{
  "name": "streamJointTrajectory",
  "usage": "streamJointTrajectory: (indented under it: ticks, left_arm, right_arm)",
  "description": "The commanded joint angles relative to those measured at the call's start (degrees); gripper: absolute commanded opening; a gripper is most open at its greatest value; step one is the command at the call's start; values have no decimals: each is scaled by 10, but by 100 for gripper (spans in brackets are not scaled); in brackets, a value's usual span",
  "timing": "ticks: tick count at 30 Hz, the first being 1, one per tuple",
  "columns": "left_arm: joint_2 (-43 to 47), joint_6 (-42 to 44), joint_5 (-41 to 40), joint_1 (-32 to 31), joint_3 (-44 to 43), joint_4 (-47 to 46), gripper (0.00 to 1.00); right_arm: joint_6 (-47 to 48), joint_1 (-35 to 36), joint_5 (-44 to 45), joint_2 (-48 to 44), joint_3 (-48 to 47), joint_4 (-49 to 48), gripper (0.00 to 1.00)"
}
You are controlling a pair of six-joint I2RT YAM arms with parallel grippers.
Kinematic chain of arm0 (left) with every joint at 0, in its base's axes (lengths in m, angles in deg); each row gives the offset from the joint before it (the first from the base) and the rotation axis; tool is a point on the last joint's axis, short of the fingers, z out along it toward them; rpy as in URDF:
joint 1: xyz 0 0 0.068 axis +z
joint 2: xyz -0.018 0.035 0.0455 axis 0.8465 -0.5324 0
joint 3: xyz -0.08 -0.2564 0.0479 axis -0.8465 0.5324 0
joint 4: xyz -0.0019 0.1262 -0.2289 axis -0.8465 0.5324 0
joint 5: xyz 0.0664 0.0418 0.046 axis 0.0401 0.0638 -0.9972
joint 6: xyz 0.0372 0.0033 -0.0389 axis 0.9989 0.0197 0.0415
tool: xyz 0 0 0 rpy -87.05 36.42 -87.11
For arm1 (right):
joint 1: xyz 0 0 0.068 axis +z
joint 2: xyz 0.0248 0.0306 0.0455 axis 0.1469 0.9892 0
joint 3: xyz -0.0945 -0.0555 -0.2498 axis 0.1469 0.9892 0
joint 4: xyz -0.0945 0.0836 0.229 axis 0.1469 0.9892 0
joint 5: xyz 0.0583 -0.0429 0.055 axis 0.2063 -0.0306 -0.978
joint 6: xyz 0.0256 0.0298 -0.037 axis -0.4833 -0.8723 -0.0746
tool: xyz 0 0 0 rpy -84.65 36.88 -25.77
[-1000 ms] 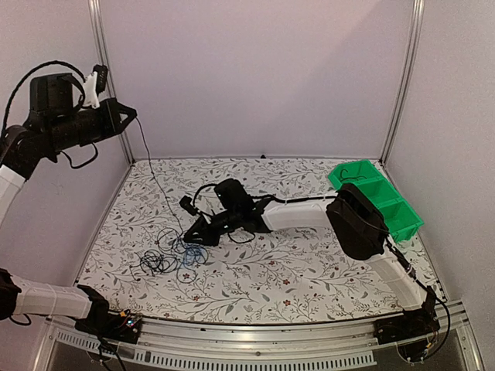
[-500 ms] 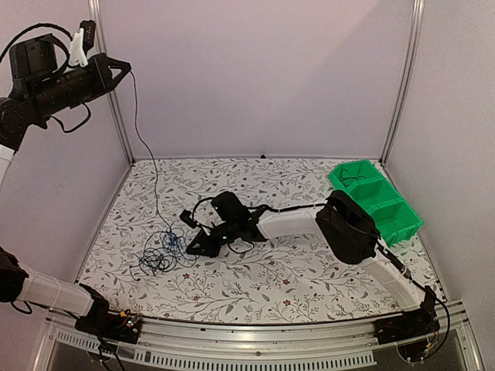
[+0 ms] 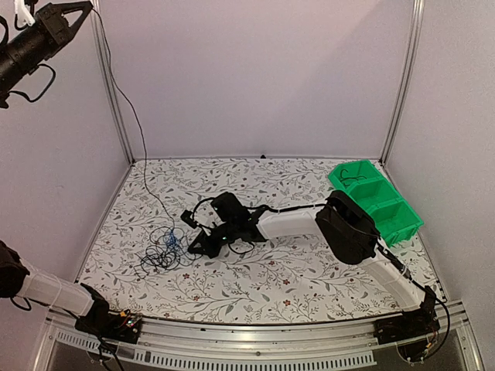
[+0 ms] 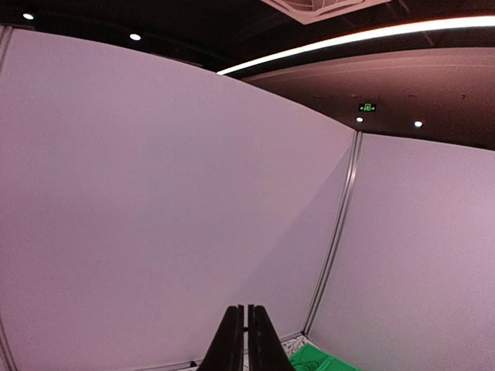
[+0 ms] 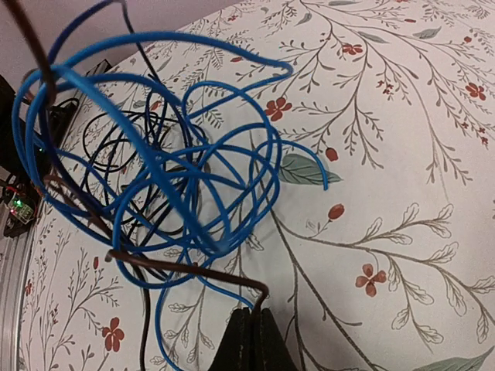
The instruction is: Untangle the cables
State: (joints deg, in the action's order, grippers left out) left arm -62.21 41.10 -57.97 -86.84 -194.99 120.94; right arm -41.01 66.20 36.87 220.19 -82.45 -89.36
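Top-left: left tool (image 3: 88,5) higher, cable (image 3: 128,104) slack | right tool (image 3: 192,249) closed

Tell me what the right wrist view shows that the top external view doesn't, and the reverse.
Right wrist only: the blue cable in separate loops over black strands, and a dark strand bending into the shut right gripper.
Top external only: the left gripper high at the upper left, shut on a black cable that runs down to the tangle; the green bins.
Both: the blue cable, the tangle around it and the floral table.
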Motion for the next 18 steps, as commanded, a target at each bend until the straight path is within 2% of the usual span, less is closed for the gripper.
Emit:
streamJointTrajectory:
  ticks: [1, 15, 18]
  left_arm:
    - [15, 14, 31, -15, -16, -88, 0]
    - [75, 0, 70, -15, 19, -219, 0]
    - [79, -5, 43, -15, 30, -206, 0]
  right_arm:
    - [-25, 3, 29, 26, 0, 28, 0]
    - [-41, -2, 66, 42, 11, 40, 0]
    - [-27, -3, 69, 23, 26, 39, 0]
